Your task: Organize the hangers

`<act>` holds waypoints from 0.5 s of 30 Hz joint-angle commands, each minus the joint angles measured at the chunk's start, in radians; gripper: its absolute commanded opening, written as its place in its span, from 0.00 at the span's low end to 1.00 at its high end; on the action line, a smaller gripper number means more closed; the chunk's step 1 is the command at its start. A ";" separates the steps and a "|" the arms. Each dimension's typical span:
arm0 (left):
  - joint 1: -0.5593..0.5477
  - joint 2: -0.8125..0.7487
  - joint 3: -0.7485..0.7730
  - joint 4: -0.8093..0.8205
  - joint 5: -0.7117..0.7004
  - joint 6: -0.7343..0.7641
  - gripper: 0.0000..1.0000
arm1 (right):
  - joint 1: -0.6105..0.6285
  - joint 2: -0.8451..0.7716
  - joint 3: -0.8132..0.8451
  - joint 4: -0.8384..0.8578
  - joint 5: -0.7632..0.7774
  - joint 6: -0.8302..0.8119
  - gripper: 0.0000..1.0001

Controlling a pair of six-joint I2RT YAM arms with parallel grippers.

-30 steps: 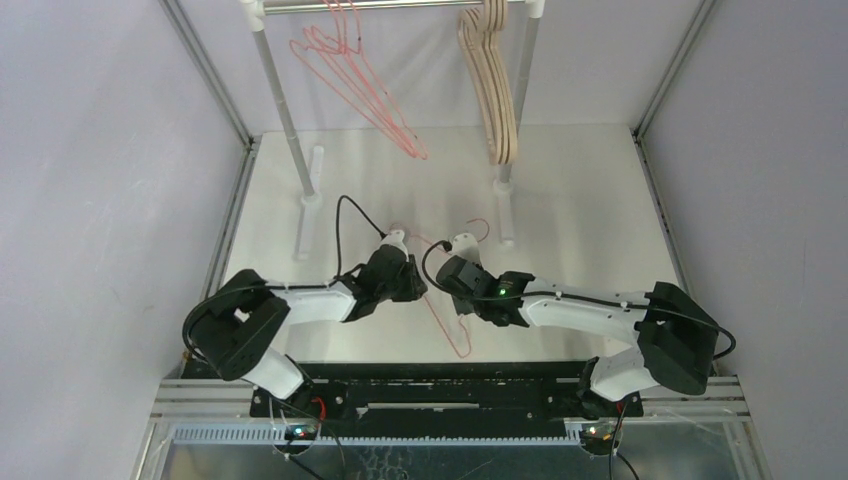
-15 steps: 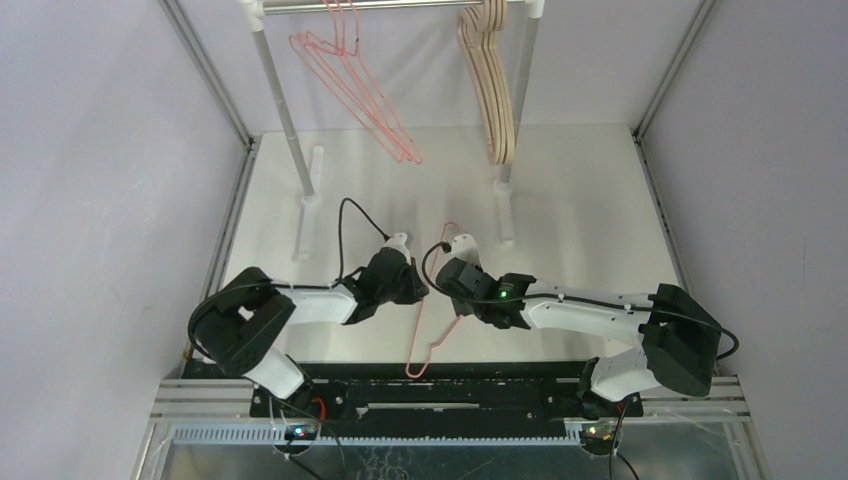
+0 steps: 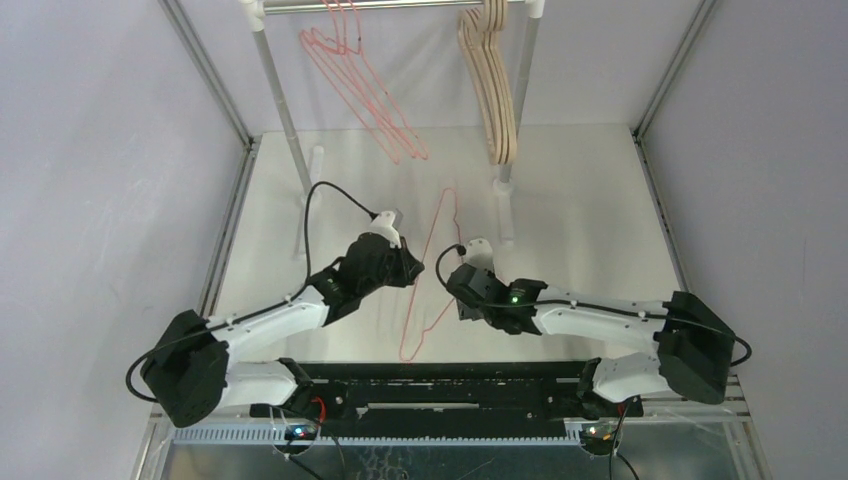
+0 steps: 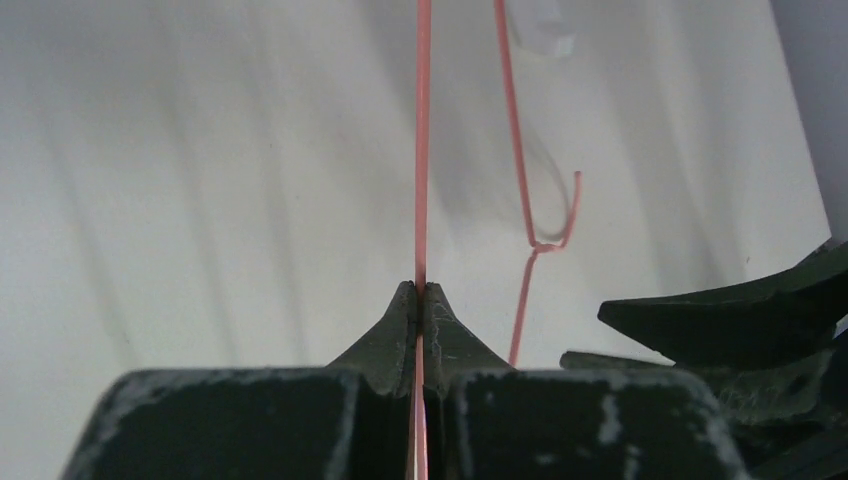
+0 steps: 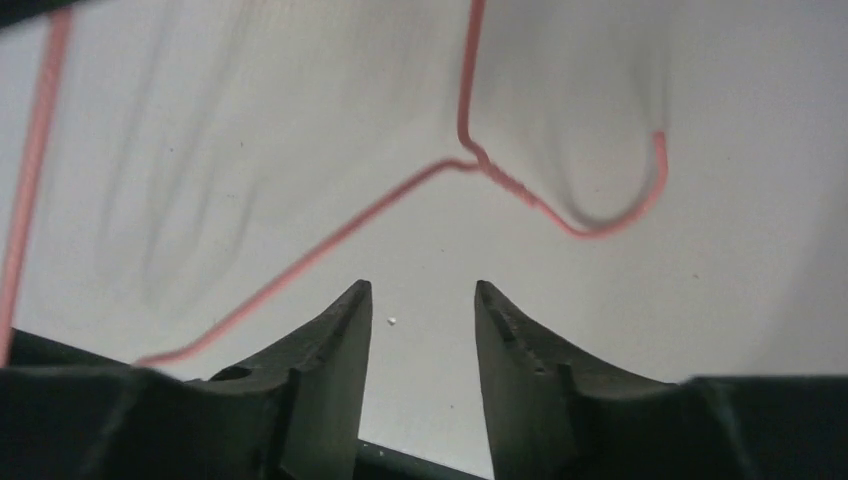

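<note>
**Desk:** What has the left arm got?

**Me:** My left hand (image 4: pixel 420 300) is clamped on one thin pink-red wire hanger (image 4: pixel 422 150). In the left wrist view the two fingers are pressed together, and the wire runs straight out from between their tips.

**Desk:** Where does that hanger sit?

**Me:** It's over the middle of the bench (image 3: pixel 590 200), between my two arms. From the top camera it's a long, narrow outline running from near the foot of the rack's right post back towards the arm bases. I can't tell whether its low end touches the bench.

**Desk:** And the right arm?

**Me:** The right hand (image 5: pixel 420 300) has its fingers apart with nothing between them. The right wrist camera shows the hanger's hook and twisted neck just beyond the fingertips, clear of both. One shoulder wire slopes down past the left finger.

**Desk:** And the other hangers?

**Me:** They're on the silver rail (image 3: pixel 400 5) at the far end. The pink-red wire hangers (image 3: pixel 360 85) hang towards the left and lean at an angle. The beige wooden hangers (image 3: pixel 497 90) are bunched together by the right post. The two groups are well apart.
</note>
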 commanded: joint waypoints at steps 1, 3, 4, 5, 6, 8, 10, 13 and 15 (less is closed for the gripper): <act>-0.006 -0.041 0.056 -0.054 -0.047 0.054 0.00 | 0.020 -0.136 -0.064 0.081 -0.015 0.056 0.58; -0.006 -0.033 0.059 -0.055 -0.045 0.056 0.00 | 0.032 -0.213 -0.130 0.130 -0.036 0.087 0.64; -0.006 -0.029 0.058 -0.052 -0.042 0.056 0.00 | 0.033 -0.258 -0.166 0.161 -0.049 0.111 0.68; -0.006 -0.026 0.057 -0.050 -0.039 0.055 0.00 | 0.030 -0.299 -0.209 0.199 -0.064 0.133 0.73; -0.006 -0.023 0.057 -0.048 -0.037 0.055 0.00 | 0.027 -0.344 -0.254 0.252 -0.083 0.153 0.79; -0.006 -0.023 0.057 -0.047 -0.037 0.055 0.00 | 0.009 -0.413 -0.338 0.358 -0.147 0.186 0.83; -0.006 -0.028 0.057 -0.048 -0.041 0.057 0.00 | -0.003 -0.444 -0.393 0.446 -0.182 0.210 0.83; -0.006 -0.035 0.059 -0.056 -0.045 0.059 0.00 | -0.011 -0.423 -0.407 0.496 -0.199 0.221 0.83; -0.007 -0.041 0.061 -0.062 -0.046 0.062 0.00 | -0.016 -0.394 -0.412 0.539 -0.217 0.241 0.83</act>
